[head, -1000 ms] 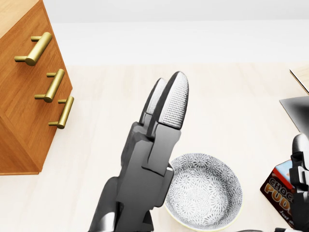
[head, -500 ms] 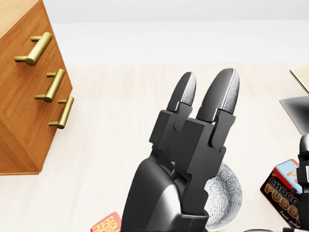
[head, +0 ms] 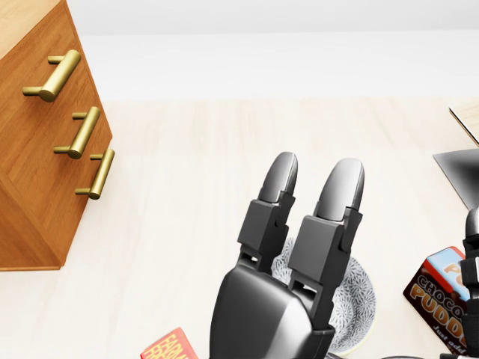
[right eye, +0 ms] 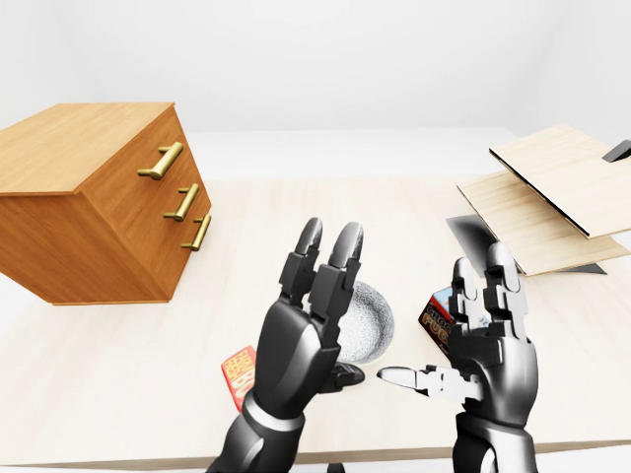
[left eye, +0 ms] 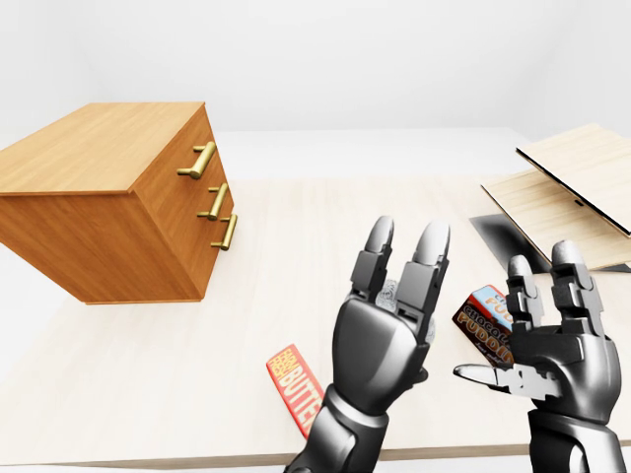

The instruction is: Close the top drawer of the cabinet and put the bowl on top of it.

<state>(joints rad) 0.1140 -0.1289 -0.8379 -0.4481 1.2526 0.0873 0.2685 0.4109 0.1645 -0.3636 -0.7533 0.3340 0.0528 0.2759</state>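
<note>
The wooden cabinet [left eye: 108, 197] with three brass handles [left eye: 197, 160] stands at the left of the table, and its drawer fronts look flush. A white bowl with a grey pattern [right eye: 367, 320] sits on the table low in the middle. In the head view the bowl [head: 359, 299] is mostly hidden behind my left hand [right eye: 330, 296]. That hand is raised over the bowl's left side, back toward the camera, fingers straight and open, holding nothing. To the right of the bowl my right hand [right eye: 444, 320] is also open and empty, its thumb pointing left.
A chocolate pudding box [head: 438, 295] lies right of the bowl, partly behind my right hand. A red packet [left eye: 294, 386] lies near the table's bottom edge. Tilted wooden boards [left eye: 562, 187] and a dark flat sheet [left eye: 498, 236] occupy the right side.
In the head view my left hand has shifted right and sunk lower, turning its back to the camera and covering more of the bowl. The red packet now shows at the bottom.
</note>
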